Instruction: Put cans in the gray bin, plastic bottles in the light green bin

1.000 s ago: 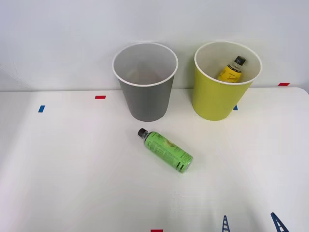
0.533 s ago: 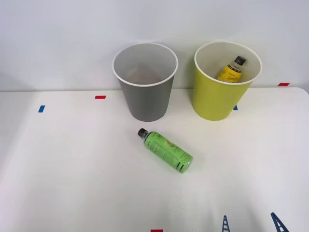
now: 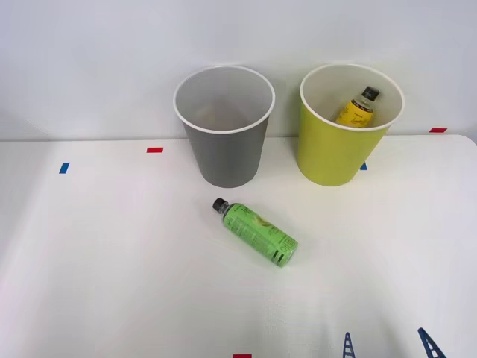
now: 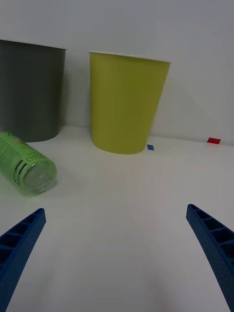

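Plastic bottles: yellow-labelled one (image 3: 356, 108) binned in light green bin (image 3: 335, 153); green-labelled one (image 3: 257, 232) outstanding on surface (image 3: 112, 261). End effector (image 4: 117, 253) fingers apart, empty.

White table (image 3: 112, 261); red tape marks (image 3: 154, 150), blue tape mark (image 3: 64, 168).

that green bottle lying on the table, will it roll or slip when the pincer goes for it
Probably. The green-label bottle is round and lies on its side on the smooth white table, so a nudge across its length would likely roll it. Its glossy wrap label may be somewhat slippery, though the ribbed fingers should help. The open pincer would grip most surely across the body.
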Robot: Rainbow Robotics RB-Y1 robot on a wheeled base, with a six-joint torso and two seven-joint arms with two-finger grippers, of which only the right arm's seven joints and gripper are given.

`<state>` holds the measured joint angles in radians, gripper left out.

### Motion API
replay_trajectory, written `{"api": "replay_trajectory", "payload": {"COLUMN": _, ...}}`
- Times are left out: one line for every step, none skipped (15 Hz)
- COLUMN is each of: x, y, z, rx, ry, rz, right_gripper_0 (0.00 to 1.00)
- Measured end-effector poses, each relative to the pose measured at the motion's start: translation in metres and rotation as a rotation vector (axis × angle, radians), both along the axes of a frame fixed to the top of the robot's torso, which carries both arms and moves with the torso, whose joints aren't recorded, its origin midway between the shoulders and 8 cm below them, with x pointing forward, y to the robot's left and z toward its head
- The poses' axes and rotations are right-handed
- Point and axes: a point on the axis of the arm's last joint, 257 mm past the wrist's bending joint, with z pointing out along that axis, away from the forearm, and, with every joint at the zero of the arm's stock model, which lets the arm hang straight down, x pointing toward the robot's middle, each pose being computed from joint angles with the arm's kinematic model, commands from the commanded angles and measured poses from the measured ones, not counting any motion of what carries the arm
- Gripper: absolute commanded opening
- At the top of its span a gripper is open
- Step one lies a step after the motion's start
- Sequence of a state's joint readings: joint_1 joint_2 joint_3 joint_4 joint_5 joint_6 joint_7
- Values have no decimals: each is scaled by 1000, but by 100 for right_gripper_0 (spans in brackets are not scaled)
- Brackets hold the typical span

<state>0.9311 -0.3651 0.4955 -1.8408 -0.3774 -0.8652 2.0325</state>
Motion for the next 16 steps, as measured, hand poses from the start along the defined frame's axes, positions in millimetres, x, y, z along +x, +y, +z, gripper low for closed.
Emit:
{"api": "replay_trajectory", "payload": {"x": 0, "y": 0, "z": 0, "rx": 0, "ry": 0, "rz": 0, "right_gripper_0": 100}}
{"api": "replay_trajectory", "payload": {"x": 0, "y": 0, "z": 0, "rx": 0, "ry": 0, "rz": 0, "right_gripper_0": 100}}
{"api": "replay_trajectory", "payload": {"x": 0, "y": 0, "z": 0, "rx": 0, "ry": 0, "rz": 0, "right_gripper_0": 100}}
{"api": "replay_trajectory", "payload": {"x": 0, "y": 0, "z": 0, "rx": 0, "ry": 0, "rz": 0, "right_gripper_0": 100}}
{"api": "replay_trajectory", "payload": {"x": 0, "y": 0, "z": 0, "rx": 0, "ry": 0, "rz": 0, "right_gripper_0": 100}}
{"api": "replay_trajectory", "payload": {"x": 0, "y": 0, "z": 0, "rx": 0, "ry": 0, "rz": 0, "right_gripper_0": 100}}
{"api": "replay_trajectory", "payload": {"x": 0, "y": 0, "z": 0, "rx": 0, "ry": 0, "rz": 0, "right_gripper_0": 100}}
{"api": "replay_trajectory", "payload": {"x": 0, "y": 0, "z": 0, "rx": 0, "ry": 0, "rz": 0, "right_gripper_0": 100}}
{"api": "replay_trajectory", "payload": {"x": 0, "y": 0, "z": 0, "rx": 0, "ry": 0, "rz": 0, "right_gripper_0": 100}}
{"api": "replay_trajectory", "payload": {"x": 0, "y": 0, "z": 0, "rx": 0, "ry": 0, "rz": 0, "right_gripper_0": 100}}
{"api": "replay_trajectory", "payload": {"x": 0, "y": 0, "z": 0, "rx": 0, "ry": 0, "rz": 0, "right_gripper_0": 100}}
{"api": "replay_trajectory", "payload": {"x": 0, "y": 0, "z": 0, "rx": 0, "ry": 0, "rz": 0, "right_gripper_0": 100}}
{"api": "replay_trajectory", "payload": {"x": 0, "y": 0, "z": 0, "rx": 0, "ry": 0, "rz": 0, "right_gripper_0": 100}}
{"api": "replay_trajectory", "payload": {"x": 0, "y": 0, "z": 0, "rx": 0, "ry": 0, "rz": 0, "right_gripper_0": 100}}
{"api": "replay_trajectory", "payload": {"x": 0, "y": 0, "z": 0, "rx": 0, "ry": 0, "rz": 0, "right_gripper_0": 100}}
{"api": "replay_trajectory", "payload": {"x": 0, "y": 0, "z": 0, "rx": 0, "ry": 0, "rz": 0, "right_gripper_0": 100}}
